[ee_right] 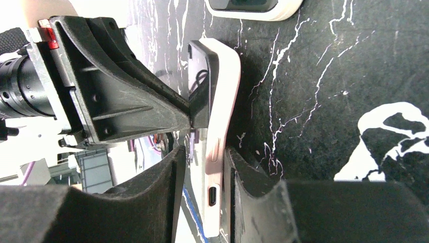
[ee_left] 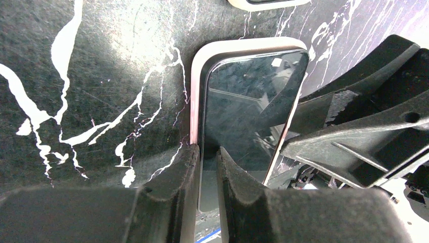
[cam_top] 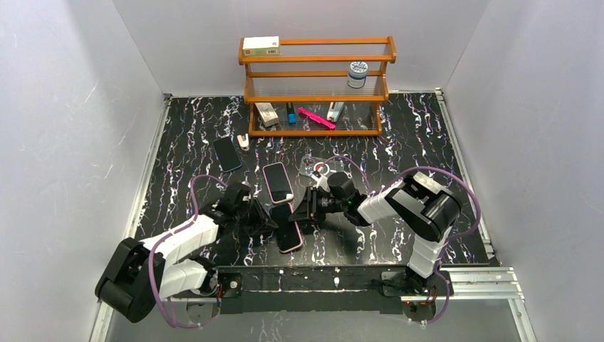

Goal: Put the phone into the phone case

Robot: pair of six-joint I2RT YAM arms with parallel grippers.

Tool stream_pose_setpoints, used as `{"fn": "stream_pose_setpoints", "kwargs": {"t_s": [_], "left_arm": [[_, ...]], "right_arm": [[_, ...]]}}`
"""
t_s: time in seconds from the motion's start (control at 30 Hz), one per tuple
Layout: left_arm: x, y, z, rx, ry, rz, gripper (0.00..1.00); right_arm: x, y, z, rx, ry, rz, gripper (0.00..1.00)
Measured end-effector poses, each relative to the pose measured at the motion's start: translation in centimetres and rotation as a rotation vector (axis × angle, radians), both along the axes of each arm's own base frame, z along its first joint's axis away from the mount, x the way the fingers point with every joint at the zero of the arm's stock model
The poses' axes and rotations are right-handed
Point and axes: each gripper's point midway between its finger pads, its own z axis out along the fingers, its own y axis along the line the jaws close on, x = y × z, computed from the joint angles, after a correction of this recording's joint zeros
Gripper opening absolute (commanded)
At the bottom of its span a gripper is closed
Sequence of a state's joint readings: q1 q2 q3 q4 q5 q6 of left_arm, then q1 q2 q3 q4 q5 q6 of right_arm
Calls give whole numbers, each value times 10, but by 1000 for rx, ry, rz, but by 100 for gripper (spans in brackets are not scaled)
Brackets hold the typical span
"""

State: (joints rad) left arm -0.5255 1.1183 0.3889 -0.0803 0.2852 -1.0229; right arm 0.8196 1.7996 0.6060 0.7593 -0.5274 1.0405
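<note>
Phone (ee_left: 248, 111): a dark slab with a glossy black screen that mirrors the grippers above it, its corners rounded. It lies face up inside the phone case (ee_left: 238, 44), a pale pink shell whose rim shows as a thin band along the screen's far end and along the side beyond the outer left finger. On the side nearer the right gripper (ee_left: 354, 136) only a sliver of pink shows by the glass.

The left gripper (ee_left: 206, 154) straddles one long edge of the phone. Its fingers (ee_left: 167, 197) are drawn close together, one pad on the glass and the other outside the pink rim, with only a narrow slot between them filled by that edge.

From the right wrist, the right gripper (ee_right: 205, 152) is closing on the case (ee_right: 222, 101) near its end. The case's wall stands upright between the two pads (ee_right: 253, 202), and a small port cut-out sits just below the fingertips, with a side slot above it. Past the tips the pink wall bows away from the phone (ee_right: 201, 76), whose black edge stands apart from it there, so that end is not fully seated. The tip of the left gripper (ee_right: 116, 101) meets that black edge just beyond the right fingers.

From above, both grippers meet over the cased phone (cam_top: 288, 231) on the black marbled mat (cam_top: 399, 142), left gripper (cam_top: 267, 222) on one side, right gripper (cam_top: 303, 214) on the other. A second phone in a pink case (cam_top: 278, 182) lies just beyond the fingertips.
</note>
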Motion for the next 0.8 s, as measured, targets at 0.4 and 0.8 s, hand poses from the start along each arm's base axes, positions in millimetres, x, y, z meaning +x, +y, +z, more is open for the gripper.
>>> {"fn": "stream_pose_setpoints", "kwargs": {"t_s": [0.4,0.8], "left_arm": [[0,-1,0,-18,-10,12,24],[-3,-4,11,-26,-17,-19,62]], "right_arm": [[-3,6,-5,-4,16,30,16],[-7,6,3,-3,3,59,1]]}}
